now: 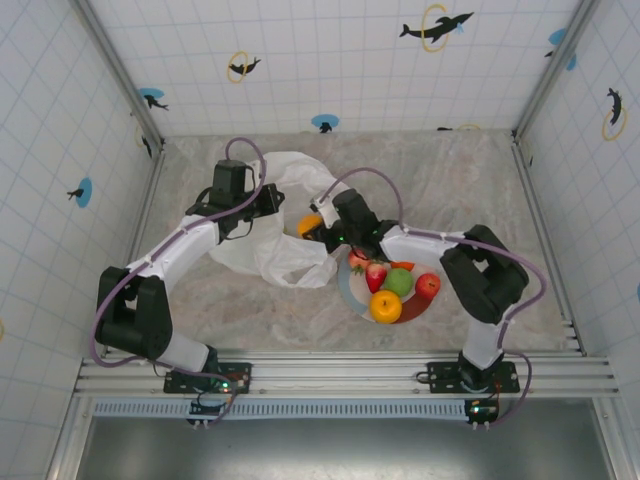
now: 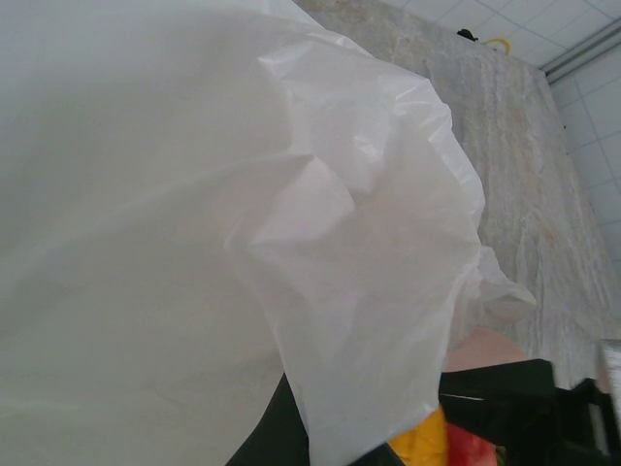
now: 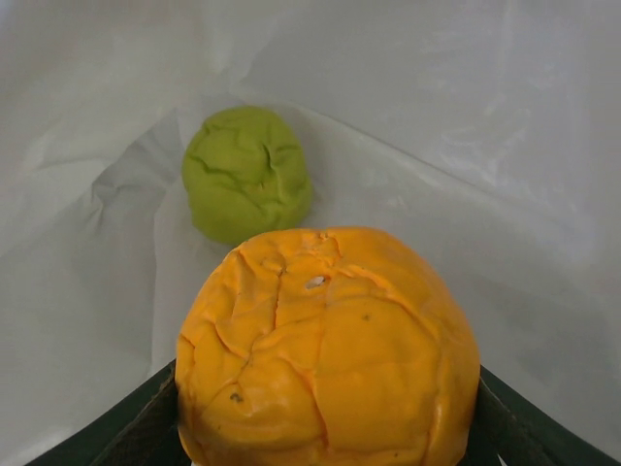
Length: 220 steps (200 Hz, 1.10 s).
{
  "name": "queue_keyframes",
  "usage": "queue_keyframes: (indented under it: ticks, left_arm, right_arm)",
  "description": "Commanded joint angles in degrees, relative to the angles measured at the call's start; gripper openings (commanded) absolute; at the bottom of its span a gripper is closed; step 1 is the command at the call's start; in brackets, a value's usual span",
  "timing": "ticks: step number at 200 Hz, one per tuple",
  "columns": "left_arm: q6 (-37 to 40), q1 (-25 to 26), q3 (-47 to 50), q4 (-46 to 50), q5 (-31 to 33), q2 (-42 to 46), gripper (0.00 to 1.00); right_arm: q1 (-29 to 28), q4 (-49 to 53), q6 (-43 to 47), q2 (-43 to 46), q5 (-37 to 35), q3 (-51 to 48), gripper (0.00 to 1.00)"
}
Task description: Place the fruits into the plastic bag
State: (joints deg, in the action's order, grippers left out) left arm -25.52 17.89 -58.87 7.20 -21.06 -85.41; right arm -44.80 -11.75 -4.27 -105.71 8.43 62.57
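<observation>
In the top view, the plastic bag (image 1: 262, 258) lies crumpled on the table (image 1: 480, 180) left of centre. Its length runs roughly from the far side toward the near edge, and its mouth is turned rightward, toward the plate (image 1: 345, 290). The left gripper (image 1: 268, 203) sits at the bag's upper-left edge with its fingers drawn together on the film. From its wrist camera we see billowing white plastic (image 2: 146, 243).

The right gripper (image 1: 320, 230) points left into the mouth and is clamped on an orange (image 1: 309, 222) at the opening. In the right wrist view, the orange (image 3: 325, 349) sits squarely between the dark fingers (image 3: 136, 427). It is roundish and dented, and we cannot make out a clear long axis. Beyond it, a green fruit (image 3: 247, 173) rests on the bag's inner surface (image 3: 485, 116), its outline meeting the orange's in this view.

On the plate, just right of the bag, we see these lying close together:
- a strawberry (image 1: 376, 276), tip pointing toward the near edge
- a green apple (image 1: 399, 282)
- a red apple (image 1: 428, 286)
- a second orange (image 1: 385, 306)
</observation>
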Motion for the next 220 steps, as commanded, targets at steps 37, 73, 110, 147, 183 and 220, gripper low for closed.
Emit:
queue_keyframes:
  ticks: [37, 73, 110, 147, 183, 220]
  left_arm:
    - [-0.1, -0.3, 0.4, -1.7, -1.8, 0.1, 0.00]
    - [0.0, -0.3, 1.1, -2.6, -1.8, 0.4, 0.00]
    - [0.0, -0.3, 1.2, -2.9, -2.0, 0.3, 0.00]
    - [-0.3, -0.3, 1.2, -2.9, -2.2, 0.1, 0.00]
    - [-0.4, -0.3, 1.0, -2.6, -2.2, 0.2, 0.00]
    - [-0.4, -0.3, 0.9, -2.4, -1.9, 0.2, 0.00]
  right_arm:
    - [-0.5, -14.5, -15.8, -7.9, -14.6, 5.2, 0.51]
    - [-0.9, -16.1, -25.0, -12.0, -22.4, 7.9, 0.52]
    - [-1.9, -17.8, -32.8, -15.7, -25.5, 11.1, 0.55]
    - [-2.4, -17.4, -38.3, -19.2, -21.8, 16.1, 0.65]
    - [-1.7, -20.8, -37.6, -18.8, -13.4, 16.2, 0.80]
    - [-0.7, -24.3, -36.3, -16.1, -7.1, 12.6, 0.81]
